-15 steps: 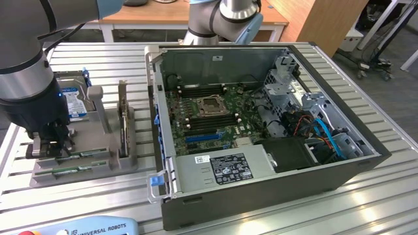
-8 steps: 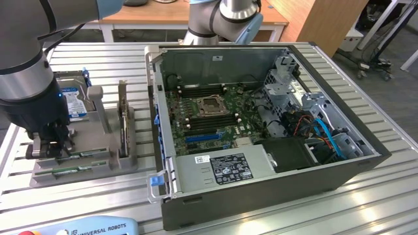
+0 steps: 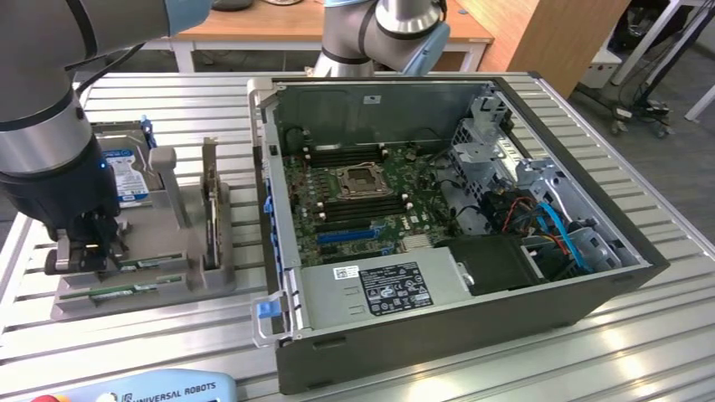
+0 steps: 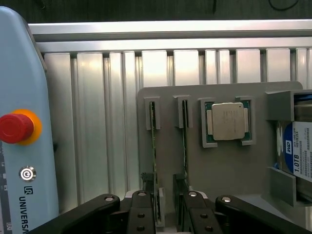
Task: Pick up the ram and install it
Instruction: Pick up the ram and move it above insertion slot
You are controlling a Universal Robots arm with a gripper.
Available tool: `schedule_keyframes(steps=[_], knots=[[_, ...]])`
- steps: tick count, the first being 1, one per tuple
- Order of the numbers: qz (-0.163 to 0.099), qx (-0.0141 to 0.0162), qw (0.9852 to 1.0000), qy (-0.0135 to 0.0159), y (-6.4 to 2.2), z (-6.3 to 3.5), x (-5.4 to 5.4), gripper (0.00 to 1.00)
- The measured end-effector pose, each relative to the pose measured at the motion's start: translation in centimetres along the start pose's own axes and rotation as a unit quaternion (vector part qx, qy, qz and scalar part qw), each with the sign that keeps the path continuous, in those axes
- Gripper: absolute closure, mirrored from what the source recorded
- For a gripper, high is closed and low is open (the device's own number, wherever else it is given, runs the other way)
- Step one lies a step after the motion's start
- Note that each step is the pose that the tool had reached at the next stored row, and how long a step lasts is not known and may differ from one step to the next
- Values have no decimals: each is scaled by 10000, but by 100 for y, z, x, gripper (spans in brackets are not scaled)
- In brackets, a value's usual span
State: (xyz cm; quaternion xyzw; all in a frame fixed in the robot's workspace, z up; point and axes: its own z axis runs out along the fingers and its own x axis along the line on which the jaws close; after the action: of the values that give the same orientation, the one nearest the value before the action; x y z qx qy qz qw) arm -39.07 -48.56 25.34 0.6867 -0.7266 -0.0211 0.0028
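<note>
Wrist view, items.
- Gripper (image 4: 168, 215): black fingers (image 4: 144, 212) partly open, with nothing clamped between them.
- Ram (image 4: 153, 146): a thin green stick standing on edge in a slot of the grey holder (image 4: 229, 170). Its long axis runs straight away from the gripper, with one end in among the fingers and the other in a slot bracket.
- Second stick (image 4: 185, 146): the same kind, parallel to the ram and just beside it in the neighbouring slot. Both sticks reach in among the fingers, and which one sits in the gap cannot be told.
- Processor (image 4: 227, 121): a silver square in its own pocket, beside the second stick's far end.
- Hard drive (image 4: 301, 153): beyond the processor, at the holder's edge.
- Pendant (image 4: 19, 73): pale blue with a red stop button. It lies on the slatted table (image 4: 97, 122), on the ram's other side from the processor.

Exterior view, items.
- Gripper (image 3: 84, 251): low over the holder's (image 3: 179, 243) near end, at the exterior view's left.
- Hard drive (image 3: 120, 172): at the holder's far end.
- Sticks: they run across from left to right, with the gripper at their left ends.
- Case (image 3: 447, 335): open, with the board facing up. It stands to the right of the holder, well apart from the gripper.

Judgement: the pick is not yet made. The jaws stand crosswise to the ram's long axis, ready to bear on its flat faces.
</note>
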Motion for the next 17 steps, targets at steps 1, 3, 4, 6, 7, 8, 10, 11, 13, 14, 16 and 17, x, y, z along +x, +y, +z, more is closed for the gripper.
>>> schedule_keyframes(steps=[1,3,4,6,7,8,10,11,13,14,16,17], knots=[[0,1,10000,0,0,13,1,70],[0,3,10000,0,-1,37,3,70],[0,4,10000,0,-2,49,4,70],[0,5,10000,0,-3,71,5,70],[0,6,10000,-1,-3,83,6,70],[0,7,10000,0,-4,95,7,70],[0,8,10000,0,-4,117,8,70],[0,8,10000,-1,-5,127,9,70],[-1,9,10000,-1,-6,149,10,70],[0,10,10000,-1,-6,159,10,70],[-1,10,10000,0,-7,180,11,70],[-1,10,10000,-1,-7,188,11,70]])
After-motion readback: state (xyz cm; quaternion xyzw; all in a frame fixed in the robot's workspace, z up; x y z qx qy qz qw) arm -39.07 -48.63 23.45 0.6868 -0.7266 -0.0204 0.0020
